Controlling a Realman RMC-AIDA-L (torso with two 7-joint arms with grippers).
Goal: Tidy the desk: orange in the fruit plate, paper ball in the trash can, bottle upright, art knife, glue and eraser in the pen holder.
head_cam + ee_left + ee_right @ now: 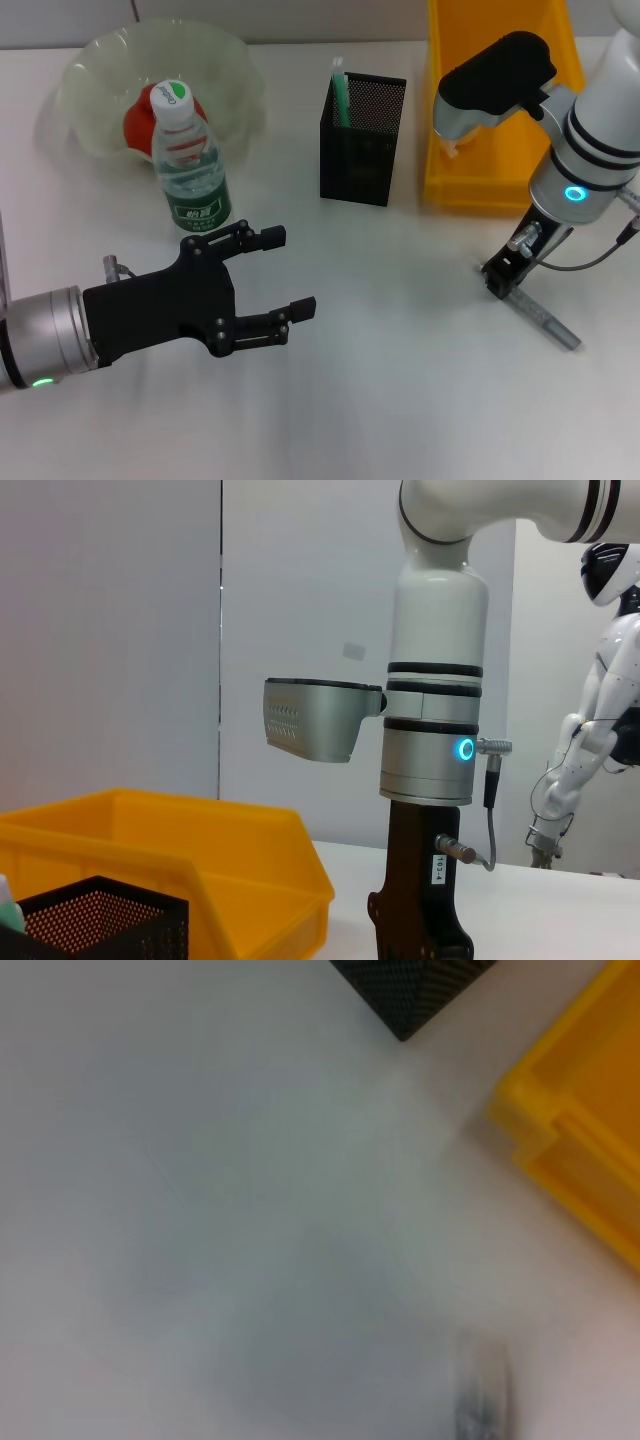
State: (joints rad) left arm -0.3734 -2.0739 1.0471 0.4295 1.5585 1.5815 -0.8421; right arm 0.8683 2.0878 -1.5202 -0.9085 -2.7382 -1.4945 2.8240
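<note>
Art knife (545, 322) lies flat on the white tabletop (400, 400) at the right, a slim grey strip angled away from the robot's right gripper (503, 277), whose black tip is down at the knife's near end, right on it or just above it. Whether those fingers are apart or together, I cannot tell; the views don't show it. In the right wrist view the knife shows only as a grey blur (483, 1397) on the white surface.

Behind that arm sits the yellow trash can (470, 185), and just beside it stands the black mesh pen holder (362, 140), upright, with a green-and-white stick (341, 92) poking out of one corner. The two show again in the left wrist view, the pen holder (95, 920) in front of the trash can (200, 865).

Over on the left, the bottle (190, 170) is standing upright, cap on top, green label facing forward, right in front of the pale green fruit plate (90, 80). The orange (140, 122) sits inside the plate, partly hidden behind the bottle.

Lower left, the left gripper (282, 272) hovers over bare tabletop just in front of the bottle, its black fingers (262, 237) spread wide apart and holding nothing.
</note>
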